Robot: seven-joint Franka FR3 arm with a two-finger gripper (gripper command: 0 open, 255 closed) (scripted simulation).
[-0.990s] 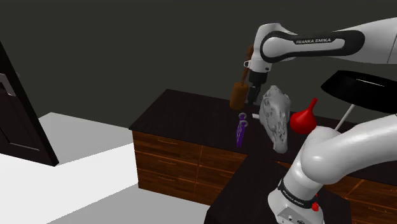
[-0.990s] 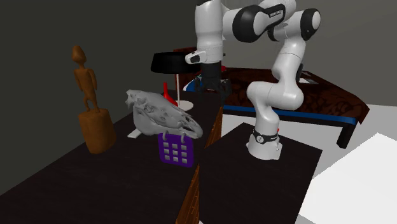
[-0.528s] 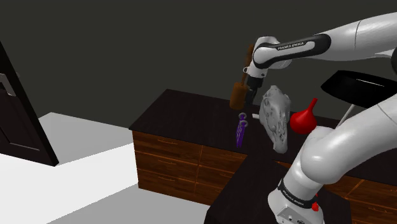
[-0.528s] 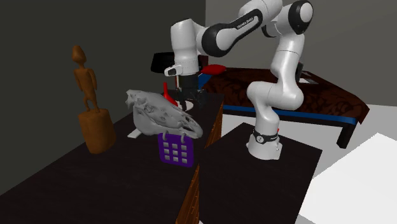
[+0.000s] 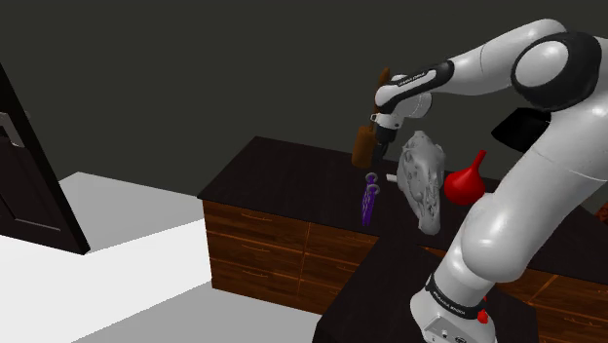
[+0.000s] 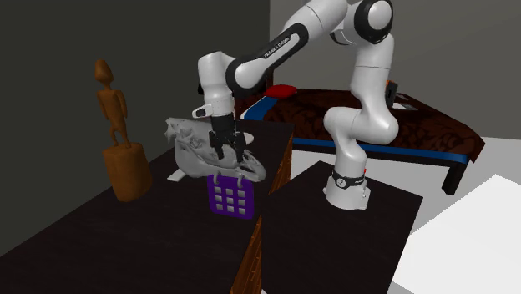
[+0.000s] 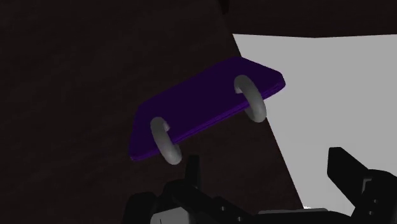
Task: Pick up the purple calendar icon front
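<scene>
Dark walls close in behind a dark-topped counter (image 5: 255,168) with brown wooden drawer fronts (image 5: 261,244), and pale floor (image 5: 117,229) spreads out past it toward a dark door (image 5: 27,175). On the counter you have a grey animal skull (image 6: 200,149), a brown carved figure (image 6: 115,138) on its block further along, and a red bulb-shaped piece (image 5: 465,182) to the right of the skull as the shoulder view sees it. The skull crowds your target most, since it sits just behind it in the second exterior view and the hand hangs right in front of it. Your stand (image 6: 351,213) is a dark box butted against the counter's long drawer side. The purple calendar icon (image 6: 229,197) stands upright near the counter's edge by the stand, with two grey rings (image 7: 167,140) on top. Its flat gridded face is turned to the second exterior camera, so the shoulder view catches it edge-on as a thin vertical sliver. The gripper (image 6: 228,155) hovers just above it, pointing down, and its fingers (image 7: 191,173) stand wide apart with nothing between them. From the wrist you look down on the calendar's top edge, which runs on a slant just ahead of the fingers
</scene>
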